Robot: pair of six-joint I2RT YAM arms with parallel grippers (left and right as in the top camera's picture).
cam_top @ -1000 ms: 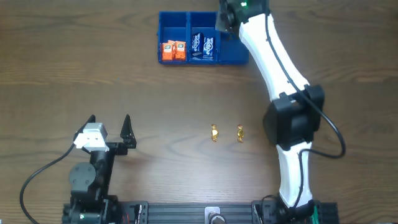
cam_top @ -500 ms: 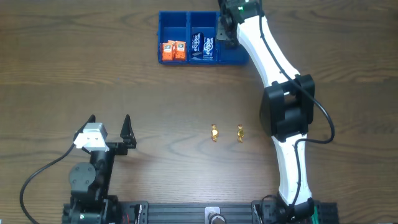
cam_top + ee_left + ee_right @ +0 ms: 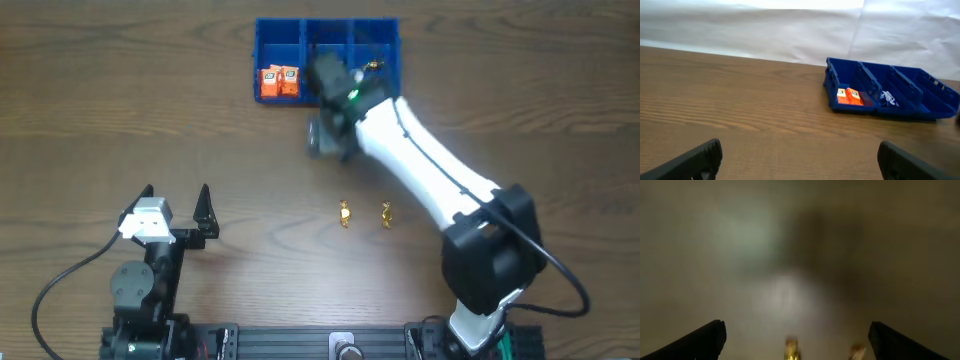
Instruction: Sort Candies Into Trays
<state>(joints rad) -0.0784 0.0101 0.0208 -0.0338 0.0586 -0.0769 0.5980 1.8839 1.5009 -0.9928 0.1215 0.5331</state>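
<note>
A blue three-compartment tray [image 3: 327, 26] sits at the table's far edge. Its left bin holds orange candies [image 3: 279, 82], and a gold candy [image 3: 373, 66] lies in its right bin. Two gold-wrapped candies [image 3: 345, 213] [image 3: 386, 213] lie on the wood at mid-table. My right gripper [image 3: 326, 132] hangs blurred just in front of the tray, open and empty. In the right wrist view its fingers [image 3: 700, 340] stand wide apart, with both gold candies [image 3: 791, 348] [image 3: 856, 351] between them and farther off. My left gripper [image 3: 176, 198] rests open near the left base.
In the left wrist view, the tray [image 3: 935, 105] stands far ahead of the left gripper [image 3: 800, 145], with orange candies [image 3: 850, 96] and blue-white candies [image 3: 888, 97] inside. Bare wood lies between. A white wall backs the table's far edge.
The right arm swung back from over the tray's right bin toward mid-table. A gold candy now shows in that bin. The left arm stayed still.
</note>
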